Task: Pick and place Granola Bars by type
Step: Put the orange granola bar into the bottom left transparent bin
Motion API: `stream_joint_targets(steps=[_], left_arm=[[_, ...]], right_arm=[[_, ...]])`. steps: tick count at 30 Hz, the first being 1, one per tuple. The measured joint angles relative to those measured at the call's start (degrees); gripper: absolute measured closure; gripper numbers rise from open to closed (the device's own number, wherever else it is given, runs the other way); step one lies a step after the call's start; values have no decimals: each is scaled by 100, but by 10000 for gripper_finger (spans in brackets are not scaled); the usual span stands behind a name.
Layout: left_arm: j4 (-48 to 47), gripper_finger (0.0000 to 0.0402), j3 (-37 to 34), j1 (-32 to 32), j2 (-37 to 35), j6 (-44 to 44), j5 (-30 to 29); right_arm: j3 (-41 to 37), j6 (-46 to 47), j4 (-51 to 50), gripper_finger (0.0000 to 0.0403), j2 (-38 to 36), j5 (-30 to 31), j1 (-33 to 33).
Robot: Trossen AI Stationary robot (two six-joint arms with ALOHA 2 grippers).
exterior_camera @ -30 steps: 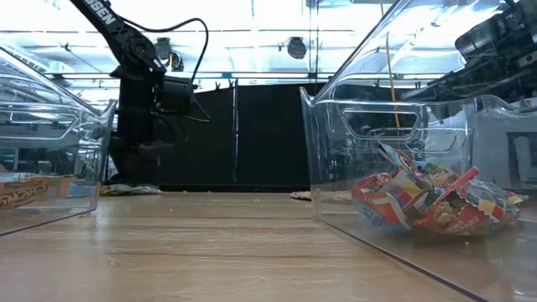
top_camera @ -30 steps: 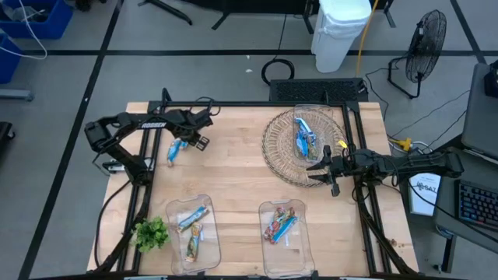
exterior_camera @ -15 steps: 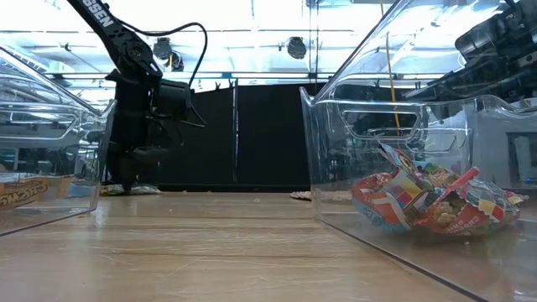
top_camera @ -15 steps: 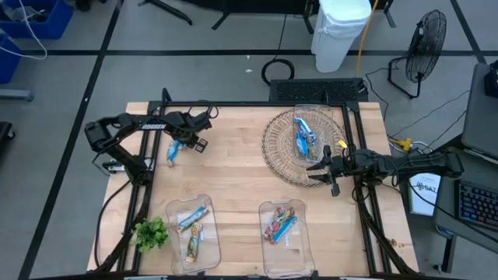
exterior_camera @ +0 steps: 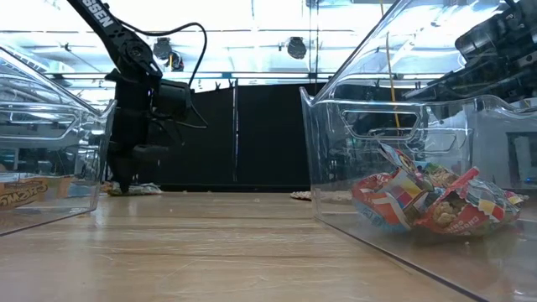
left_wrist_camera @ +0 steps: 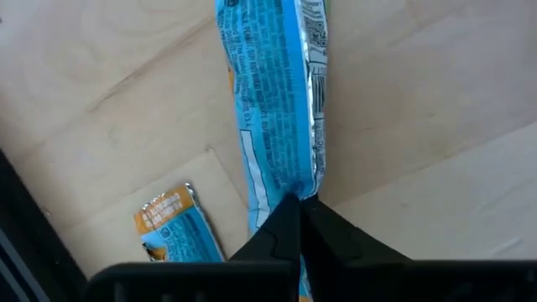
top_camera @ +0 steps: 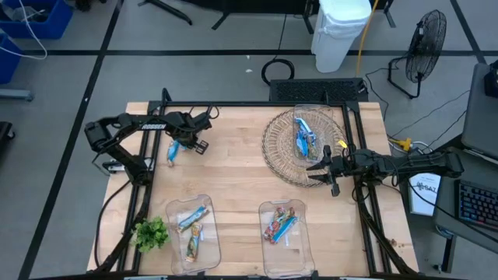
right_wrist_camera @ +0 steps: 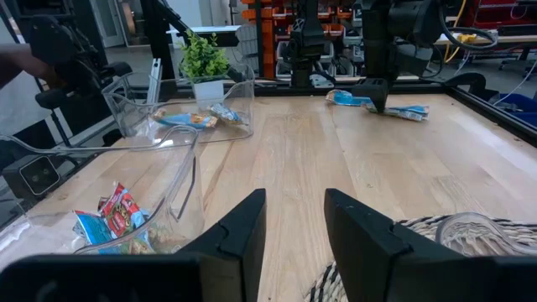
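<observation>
the left gripper (left_wrist_camera: 299,220) is now pinching its fingers together on the end of a blue granola bar (left_wrist_camera: 273,109) lying flat on the wooden table (top_camera: 233,179); a second ago those fingers were standing apart over it. that means the pick is under way on the table's far left edge, and the bar is seemingly ready to be lifted toward the clear bin holding blue bars (top_camera: 193,225) at the near left. a second blue wrapper (left_wrist_camera: 172,228) is lying just beside the held one (it may be a short bar or a torn piece, hard to say), so a lift could drag it along.

the right gripper (top_camera: 320,167) is waiting with its fingers apart at the near rim of the wicker basket (top_camera: 280,148), where more blue bars (top_camera: 303,134) are sitting in a clear tray. the other bin (top_camera: 282,225) is holding the multicoloured bars.

the table's middle is lying open between basket and bins. the black frame rail (top_camera: 148,155) is running close beside the left gripper, and the green sprig (top_camera: 151,232) is standing just beside the left bin's outer wall.
</observation>
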Motion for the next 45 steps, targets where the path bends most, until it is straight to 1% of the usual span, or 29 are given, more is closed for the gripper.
stream_joint_targets(steps=[3, 7, 13, 17, 26, 31, 35, 40, 43, 45], left_arm=[[24, 397, -2, -13, 2, 101, -93], [107, 398, -4, -139, 1, 191, -357], [288, 399, -7, -571, 0, 274, -733], [309, 400, -7, -915, -191, 187, -1060], [408, 400, -7, -1646, -1355, -41, -1526], [971, 401, -7, -1935, -1923, 367, -1524], [1361, 401, -7, -2085, -2239, 707, -1523], [1459, 401, -23, -2148, -2570, 922, -1539], [1614, 401, -289, -2143, -2918, 964, -1710], [1795, 401, -633, -2109, -3217, 889, -1778]], right_arm=[[0, 0, 2, 289, 0, 0, -1], [0, 0, 2, 289, 1, 1, 0], [0, 0, 2, 289, -2, -1, 0], [0, 0, 2, 289, -2, 0, -2], [0, 0, -1, 289, 1, 1, -2], [0, 0, 1, 289, -2, -1, -1], [0, 1, 0, 289, -1, -1, -2], [0, 0, -1, 289, -2, 0, -2], [0, 0, -1, 289, 0, -1, -2], [0, 0, -1, 289, 1, 0, -1]])
